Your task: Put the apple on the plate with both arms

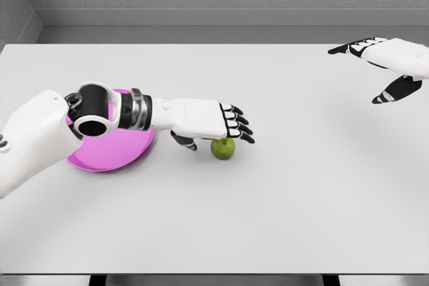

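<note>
Head view of a white table (pixel 281 219) bearing 2 objects. A green apple (pixel 222 148) sits on the tabletop directly below the fingertips of the left hand (pixel 213 121), just beside the hand's down-pointing thumb; whether finger and fruit touch cannot be told. A magenta plate (pixel 110 152) lies behind that hand, under the wrist and forearm, so the arm hides much of its upper rim. Apple and plate are near each other but apart, with bare table between them. The left arm stretches across from the left edge, palm down, its 4 fingers extended and only slightly spread, grasping nothing. The right hand (pixel 389 65) hovers far beyond the apple, at the upper right, fingers straight and pointing left, thumb dropped, holding nothing.
</note>
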You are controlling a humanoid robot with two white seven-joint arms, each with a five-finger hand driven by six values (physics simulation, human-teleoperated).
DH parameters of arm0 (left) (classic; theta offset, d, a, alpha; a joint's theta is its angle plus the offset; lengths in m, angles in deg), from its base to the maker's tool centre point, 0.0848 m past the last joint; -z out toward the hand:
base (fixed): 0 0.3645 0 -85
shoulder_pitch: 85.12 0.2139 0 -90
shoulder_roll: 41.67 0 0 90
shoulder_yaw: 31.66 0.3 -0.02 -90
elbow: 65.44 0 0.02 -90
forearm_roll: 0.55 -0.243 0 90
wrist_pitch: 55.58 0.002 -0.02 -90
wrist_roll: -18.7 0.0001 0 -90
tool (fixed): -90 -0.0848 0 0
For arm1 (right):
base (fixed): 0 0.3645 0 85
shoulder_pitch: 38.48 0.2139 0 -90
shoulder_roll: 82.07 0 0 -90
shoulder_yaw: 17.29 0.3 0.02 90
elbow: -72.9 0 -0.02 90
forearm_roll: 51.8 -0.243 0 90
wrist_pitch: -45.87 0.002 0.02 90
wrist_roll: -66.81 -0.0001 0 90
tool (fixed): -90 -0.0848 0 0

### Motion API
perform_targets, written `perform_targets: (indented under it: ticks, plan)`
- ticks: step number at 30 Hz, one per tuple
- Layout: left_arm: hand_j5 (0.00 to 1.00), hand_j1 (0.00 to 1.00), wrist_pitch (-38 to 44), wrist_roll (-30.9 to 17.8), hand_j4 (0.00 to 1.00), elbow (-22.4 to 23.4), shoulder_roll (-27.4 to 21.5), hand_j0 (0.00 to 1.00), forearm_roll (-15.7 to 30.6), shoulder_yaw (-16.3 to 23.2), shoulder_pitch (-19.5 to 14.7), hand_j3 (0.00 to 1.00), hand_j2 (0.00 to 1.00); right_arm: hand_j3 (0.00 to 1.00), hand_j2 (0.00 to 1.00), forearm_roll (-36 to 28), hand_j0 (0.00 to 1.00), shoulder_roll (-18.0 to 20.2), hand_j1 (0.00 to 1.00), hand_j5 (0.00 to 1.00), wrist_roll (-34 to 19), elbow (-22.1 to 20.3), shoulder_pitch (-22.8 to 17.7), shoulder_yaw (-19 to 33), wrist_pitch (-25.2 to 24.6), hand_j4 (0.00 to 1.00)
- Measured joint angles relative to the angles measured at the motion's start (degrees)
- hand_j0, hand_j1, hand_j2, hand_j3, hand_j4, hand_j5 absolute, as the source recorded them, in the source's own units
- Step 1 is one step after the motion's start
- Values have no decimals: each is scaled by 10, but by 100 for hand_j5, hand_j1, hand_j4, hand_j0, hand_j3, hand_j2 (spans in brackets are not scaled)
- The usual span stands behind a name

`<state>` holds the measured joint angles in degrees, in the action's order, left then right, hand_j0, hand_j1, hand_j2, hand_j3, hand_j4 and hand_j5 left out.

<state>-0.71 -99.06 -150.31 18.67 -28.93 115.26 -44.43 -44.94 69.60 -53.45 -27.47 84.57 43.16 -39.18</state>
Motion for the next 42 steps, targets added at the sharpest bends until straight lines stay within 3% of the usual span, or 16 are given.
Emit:
perform_targets:
  ticks: [11,28,32,35,39,42]
  plan:
    - [100,100,0,-47,100,8,18,100,-31,5,-1,100,100,100,100,0,100,0,100,100,0,1,0,0,0,100]
    - [100,100,0,-60,100,40,44,100,-45,7,-11,100,100,100,100,0,100,-1,100,100,0,0,0,-1,0,100]
    - [92,92,0,-69,92,43,46,92,-46,11,-11,92,92,100,100,0,100,-1,100,100,0,0,0,-1,0,100]
    - [73,73,0,-71,73,43,48,73,-47,12,-11,73,73,100,100,0,100,-1,100,100,0,0,-1,-1,0,100]
    - [61,61,0,-72,61,43,49,61,-46,13,-10,61,61,100,100,0,100,-1,100,100,0,0,-1,-2,0,100]
    - [58,58,0,-72,58,42,49,58,-45,13,-8,58,58,100,100,0,100,-1,100,100,0,0,-1,-2,0,100]
